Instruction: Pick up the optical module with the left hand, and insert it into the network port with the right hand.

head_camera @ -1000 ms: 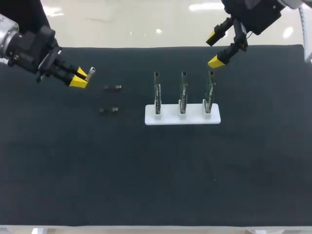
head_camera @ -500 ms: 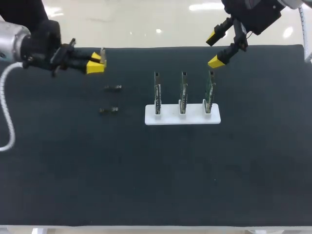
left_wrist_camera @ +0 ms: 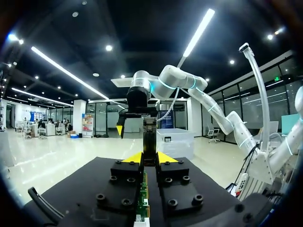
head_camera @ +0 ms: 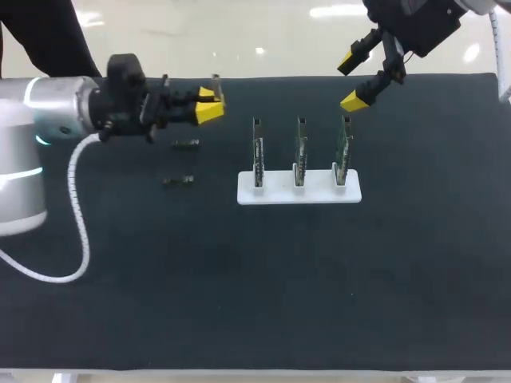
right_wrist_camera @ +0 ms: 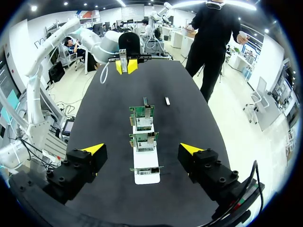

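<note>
My left arm has swung in from the far left edge of the head view toward the upper middle, carrying the optical module [head_camera: 215,81] with it. My right arm has held its place in the upper right.

The left gripper [head_camera: 209,106] now sits high in the frame, just left of centre, above the back part of the table [head_camera: 255,287]. Its jaws are pinching the optical module, which sticks out past the yellow tips. In the left wrist view the module runs straight ahead between the two tips, gripped from both sides and clear of the table.

The right gripper [head_camera: 350,81] hangs at the upper right of the head view, its jaws spread wide with nothing between them. It is above and just behind the rightmost of the three green boards [head_camera: 299,152]. The boards stand upright, side by side, in a white stand [head_camera: 299,194] right of centre. In the right wrist view the row of boards runs away ahead of the spread tips.

Two spare modules [head_camera: 185,144] lie flat on the table left of the stand, one behind the other and slightly apart, below the left gripper in the frame.
</note>
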